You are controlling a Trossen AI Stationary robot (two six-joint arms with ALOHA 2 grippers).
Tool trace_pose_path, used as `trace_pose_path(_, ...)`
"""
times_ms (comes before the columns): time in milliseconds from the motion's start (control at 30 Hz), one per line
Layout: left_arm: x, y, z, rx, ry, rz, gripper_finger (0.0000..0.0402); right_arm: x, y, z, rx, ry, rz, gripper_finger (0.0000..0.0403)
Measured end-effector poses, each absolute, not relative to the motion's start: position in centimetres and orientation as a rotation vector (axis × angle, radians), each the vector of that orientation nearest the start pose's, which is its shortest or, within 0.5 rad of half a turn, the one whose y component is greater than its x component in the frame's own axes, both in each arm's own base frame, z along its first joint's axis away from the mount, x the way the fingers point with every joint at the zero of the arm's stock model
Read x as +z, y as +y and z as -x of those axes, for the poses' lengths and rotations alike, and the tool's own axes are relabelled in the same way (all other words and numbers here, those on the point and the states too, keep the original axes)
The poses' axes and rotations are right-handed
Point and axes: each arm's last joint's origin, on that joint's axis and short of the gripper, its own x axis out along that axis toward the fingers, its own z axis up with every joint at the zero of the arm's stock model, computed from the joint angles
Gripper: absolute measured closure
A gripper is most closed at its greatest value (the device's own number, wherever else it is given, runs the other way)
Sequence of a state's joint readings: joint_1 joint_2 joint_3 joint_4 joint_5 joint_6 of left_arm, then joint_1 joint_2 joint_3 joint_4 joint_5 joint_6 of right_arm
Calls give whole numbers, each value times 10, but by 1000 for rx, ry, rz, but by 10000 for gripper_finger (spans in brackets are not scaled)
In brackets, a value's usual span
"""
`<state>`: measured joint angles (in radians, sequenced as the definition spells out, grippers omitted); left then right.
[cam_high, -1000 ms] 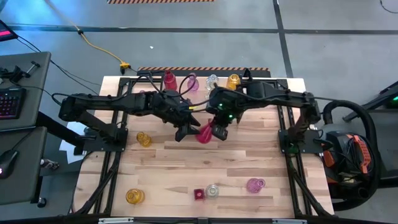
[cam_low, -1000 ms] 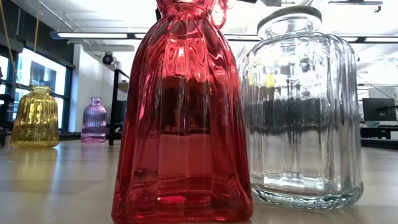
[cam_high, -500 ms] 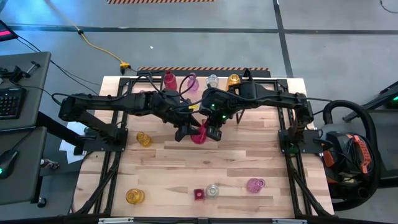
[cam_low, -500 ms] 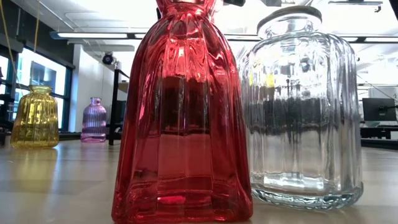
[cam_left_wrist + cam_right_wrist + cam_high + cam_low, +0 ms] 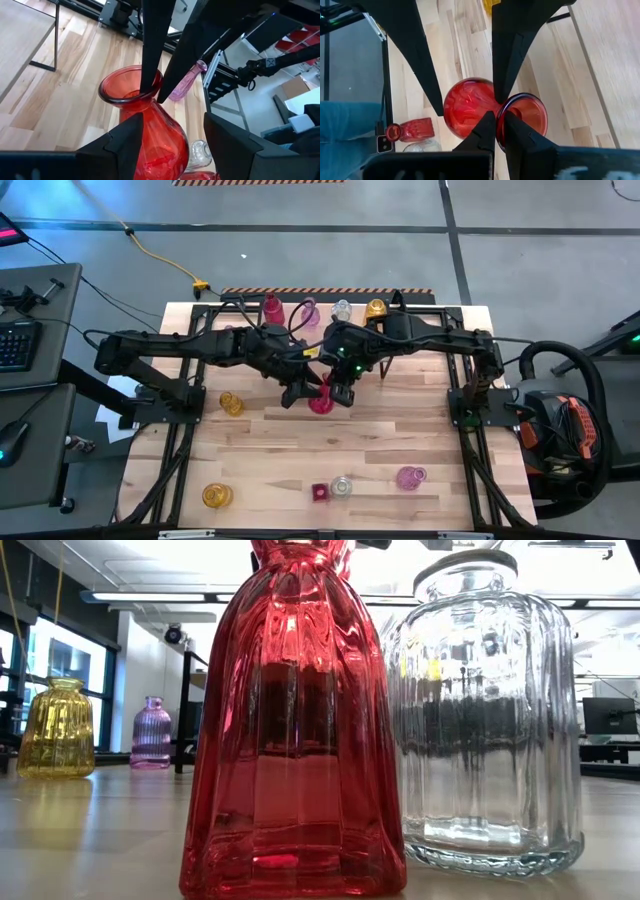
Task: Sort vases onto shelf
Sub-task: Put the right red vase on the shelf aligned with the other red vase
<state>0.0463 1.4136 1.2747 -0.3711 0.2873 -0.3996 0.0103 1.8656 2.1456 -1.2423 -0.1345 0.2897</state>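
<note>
Four vases (image 5: 272,308) on shelf (image 5: 420,300)

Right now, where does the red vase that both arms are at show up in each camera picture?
High view: red vase mid-table, between both grippers.
Low view: only a bit at the top edge; the big red vase near the lens is another.
Left wrist view: centre, mouth facing up.
Right wrist view: centre, rim pinched by the jaws.
Shared landmark: the other red vase and the clear one.
</note>
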Motion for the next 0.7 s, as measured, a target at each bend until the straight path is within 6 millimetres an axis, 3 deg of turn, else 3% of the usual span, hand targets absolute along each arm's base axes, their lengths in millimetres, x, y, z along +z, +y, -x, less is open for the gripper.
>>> trace_pose_path(700,343,17,-313,-102,539,519,202,401,16,-368,2,1006,-319,403)
